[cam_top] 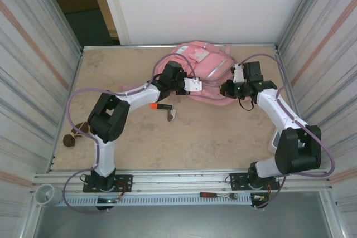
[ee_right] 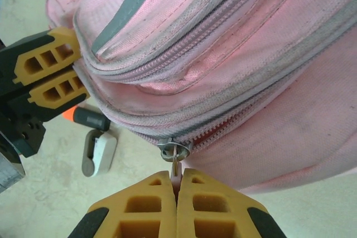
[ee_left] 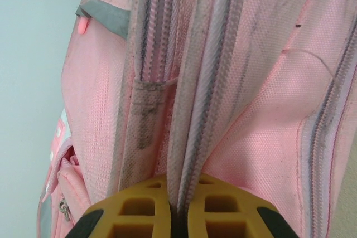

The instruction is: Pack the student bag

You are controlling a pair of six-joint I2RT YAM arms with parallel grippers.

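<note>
The sandy table point(cam_top: 184, 143) carried the student bag point(cam_top: 196, 71) at its far edge, near the middle, lying flat with both arms reaching to its near side. The pink fabric was grubby along the zip tapes point(ee_left: 192, 98) (grey smears showed in the left wrist view).

The left gripper point(cam_top: 195, 85) sat at the bag's near left corner, its yellow fingers point(ee_left: 223, 204) clamped on a raised fold of zip seam. The right wrist view also showed that left gripper point(ee_right: 75, 65) against the bag's edge point(ee_right: 234, 54).

The right gripper point(ee_right: 178, 179) had its fingers pressed together on the metal zip pull point(ee_right: 174, 150) of a front pocket.

On the table just beside the bag lay an orange-capped marker point(cam_top: 159, 106) and a small white and grey object point(cam_top: 171, 114), touching or nearly so.
</note>
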